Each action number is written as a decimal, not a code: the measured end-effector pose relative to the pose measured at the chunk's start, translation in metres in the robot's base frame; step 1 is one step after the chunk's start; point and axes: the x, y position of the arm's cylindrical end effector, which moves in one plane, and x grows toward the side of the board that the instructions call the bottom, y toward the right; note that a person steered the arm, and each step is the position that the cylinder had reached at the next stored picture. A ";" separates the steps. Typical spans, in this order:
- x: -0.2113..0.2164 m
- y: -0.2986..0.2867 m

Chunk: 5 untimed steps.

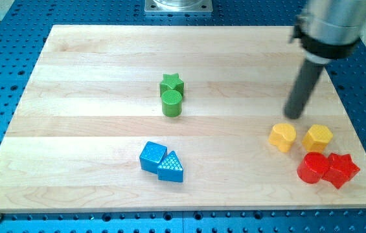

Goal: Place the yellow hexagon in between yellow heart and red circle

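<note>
No hand on this rig, just the rod, so nothing to open or close and nothing held. My tip (pixel 293 116) is down on the tabletop (pixel 92 77), right half of view, clear of all blocks.

Yellow hexagon (pixel 317 138) sits at ~4 o'clock from my tip, near but not touching it. Yellow heart (pixel 283 136) is at ~6-7 o'clock from my tip, also near, w/ a gap. Heart and hexagon are side by side, heart at 9 o'clock of the hexagon, small gap btwn them.

Red circle (pixel 313 167) is at 6 o'clock of the hexagon, just beside it; can't tell if they touch. Red star (pixel 341 169) is at 3 o'clock of the circle, touching it or close to it. So the hexagon is at 12 o'clock of the circle and 3 o'clock of the heart, not on the line btwn the two; it's off to the view's right of that line.

Others well apart: green star (pixel 171 83) w/ green cylinder (pixel 171 102) touching at its 6 o'clock, near board centre. Blue cube (pixel 152 156) and blue triangle (pixel 171 167) touching, triangle at ~4 o'clock of the cube, lower centre.
</note>
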 end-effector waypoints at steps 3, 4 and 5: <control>0.065 -0.006; 0.065 -0.020; 0.027 -0.024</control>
